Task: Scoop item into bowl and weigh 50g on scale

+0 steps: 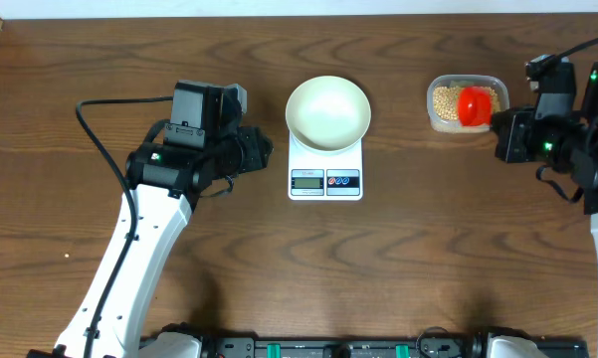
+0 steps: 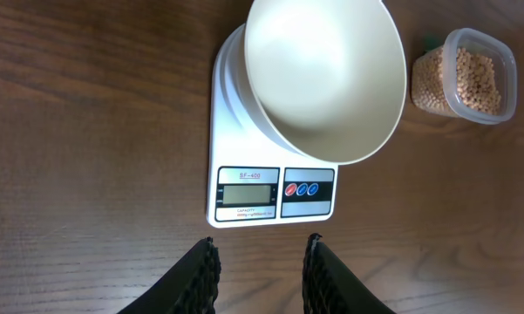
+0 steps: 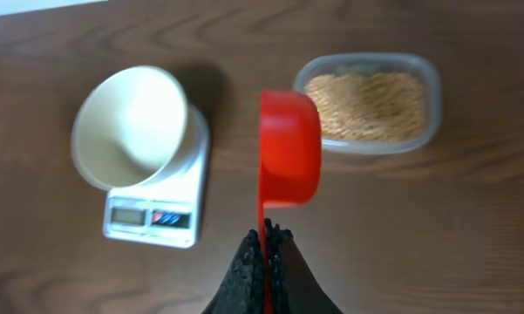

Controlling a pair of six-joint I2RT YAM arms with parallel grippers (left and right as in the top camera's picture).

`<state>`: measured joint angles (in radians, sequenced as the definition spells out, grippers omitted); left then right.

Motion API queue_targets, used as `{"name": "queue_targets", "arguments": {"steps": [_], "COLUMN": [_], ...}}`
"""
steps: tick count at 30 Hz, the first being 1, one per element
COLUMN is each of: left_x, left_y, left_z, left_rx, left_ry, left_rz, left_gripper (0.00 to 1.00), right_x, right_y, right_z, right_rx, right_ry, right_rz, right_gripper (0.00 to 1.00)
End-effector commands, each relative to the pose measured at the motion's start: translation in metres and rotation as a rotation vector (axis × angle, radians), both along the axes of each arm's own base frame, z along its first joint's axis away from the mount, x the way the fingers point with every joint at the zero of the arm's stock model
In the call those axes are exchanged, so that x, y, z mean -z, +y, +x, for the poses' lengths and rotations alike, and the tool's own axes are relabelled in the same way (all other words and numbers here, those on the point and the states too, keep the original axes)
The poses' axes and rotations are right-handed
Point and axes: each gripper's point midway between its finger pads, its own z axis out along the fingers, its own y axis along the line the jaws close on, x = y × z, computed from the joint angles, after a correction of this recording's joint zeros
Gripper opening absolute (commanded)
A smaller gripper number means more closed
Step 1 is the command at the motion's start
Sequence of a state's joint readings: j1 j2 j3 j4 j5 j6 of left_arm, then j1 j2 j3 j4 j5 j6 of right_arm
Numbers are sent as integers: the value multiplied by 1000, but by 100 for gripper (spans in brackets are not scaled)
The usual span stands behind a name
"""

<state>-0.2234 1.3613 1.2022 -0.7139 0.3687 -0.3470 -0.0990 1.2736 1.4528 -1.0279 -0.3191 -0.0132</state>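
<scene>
The white bowl (image 1: 327,112) stands on the white scale (image 1: 325,181) at the table's centre, and its inside looks bare (image 2: 323,70). The tan beans (image 1: 444,98) lie in a clear plastic tub (image 3: 370,103) to the bowl's right. My right gripper (image 3: 266,234) is shut on the thin handle of a red scoop (image 3: 289,146), which hangs over the tub. What the scoop holds is hidden. My left gripper (image 2: 262,249) hovers open and holds nothing, just left of the scale (image 2: 244,187), pointing at its display.
The left arm (image 1: 129,259) stretches from the front left toward the scale, with a black cable looping behind it. The right arm (image 1: 577,149) stands at the right edge. The table's far edge (image 1: 279,18) runs just behind the bowl and tub.
</scene>
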Motion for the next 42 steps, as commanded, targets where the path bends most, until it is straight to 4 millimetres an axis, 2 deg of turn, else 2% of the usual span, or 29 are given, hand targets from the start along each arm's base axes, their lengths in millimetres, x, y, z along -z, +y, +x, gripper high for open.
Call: {"name": "queue_targets", "arguments": {"steps": [1,4,12,15,21,26,42], "left_x": [-6,-6,-14,-15,-14,-16,-22], "left_y": [0,1,1,1,6,5,4], "left_z": [0,1,13,15,17,20,26], "left_rx": [-4,-9,-20,-20,-41,-41,-42], "left_ry": [-7,-15,-74,-81,-89,-102,-138], "left_rz": [-17,-12,-10,-11,14,11,2], "left_gripper": [34,34,34,34,34,34,34], "right_x": [-9,-10,-4,6,40,57,81], "right_y": [-27,-37,-42,-44,-55,-57,-63], "right_z": [5,10,35,47,65,75,96], "right_rx": [93,116,97,101,125,107,47], "right_ry": [-41,-53,-85,-67,20,51,64], "right_rz": [-127,-185,-222,-226,-261,-277,-350], "right_gripper": [1,1,1,1,1,1,1]}}
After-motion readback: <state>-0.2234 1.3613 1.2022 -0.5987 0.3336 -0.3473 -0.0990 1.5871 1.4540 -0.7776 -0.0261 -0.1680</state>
